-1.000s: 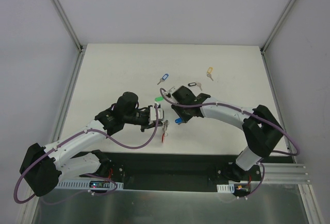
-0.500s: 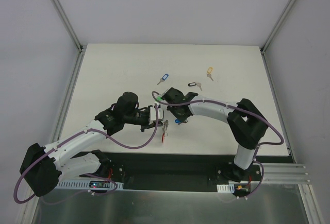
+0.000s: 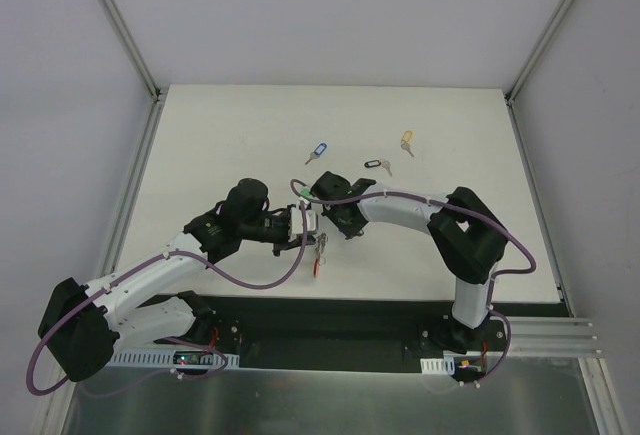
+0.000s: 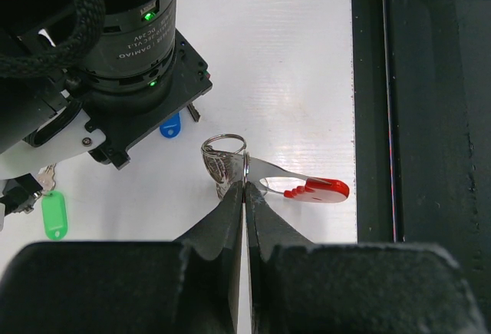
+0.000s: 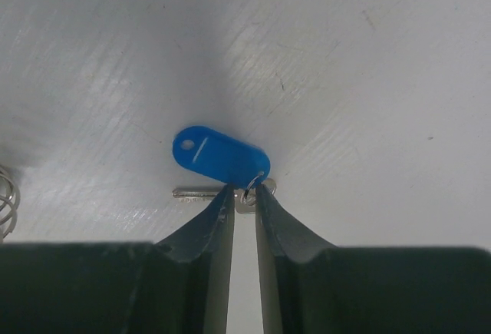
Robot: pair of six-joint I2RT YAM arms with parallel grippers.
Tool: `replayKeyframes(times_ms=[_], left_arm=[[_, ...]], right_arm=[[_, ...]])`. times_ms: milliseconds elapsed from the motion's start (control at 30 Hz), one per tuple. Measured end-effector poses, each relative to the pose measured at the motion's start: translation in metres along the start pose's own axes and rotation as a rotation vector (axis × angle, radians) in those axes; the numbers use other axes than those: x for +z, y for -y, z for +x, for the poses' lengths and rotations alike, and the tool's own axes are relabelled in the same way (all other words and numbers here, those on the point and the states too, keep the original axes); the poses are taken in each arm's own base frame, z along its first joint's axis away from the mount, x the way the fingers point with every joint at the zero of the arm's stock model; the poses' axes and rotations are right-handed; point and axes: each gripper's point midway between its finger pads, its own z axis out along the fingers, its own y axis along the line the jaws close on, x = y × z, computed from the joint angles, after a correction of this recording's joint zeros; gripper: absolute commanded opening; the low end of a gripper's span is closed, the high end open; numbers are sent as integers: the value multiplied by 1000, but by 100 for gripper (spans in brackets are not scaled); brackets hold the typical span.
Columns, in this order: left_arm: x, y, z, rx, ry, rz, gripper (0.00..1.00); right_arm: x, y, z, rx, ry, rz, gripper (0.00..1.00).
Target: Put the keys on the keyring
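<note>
On a white table, the left gripper is pressed together on the keyring, pinching it right at the fingertips. The ring's grey coil sits just beyond the tips and its red part sticks out toward the table's near edge. The right gripper points down at a blue-tagged key. Its jaws stand a narrow gap apart with the key's small ring between the tips and the tag just beyond them. A green-tagged key lies beyond the left gripper.

Bright even overhead light; glare on table; soft shadows.
</note>
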Motion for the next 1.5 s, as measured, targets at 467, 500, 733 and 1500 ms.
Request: replayKeyframes(times_ms=[467,500,733,1500], left_arm=[[0,-1,0,0,-2,-4,0],[0,-1,0,-1,-2,-4,0],[0,-1,0,-1,-1,-4,0],[-3,0,-1,0,-1,-13,0]], right_arm=[[2,2,-1,-4,-2,18,1],[1,2,-1,-4,-2,19,1],[-15,6,-1,-10,26,12,1],[-165,-23,-8,-164,767,-422,1]])
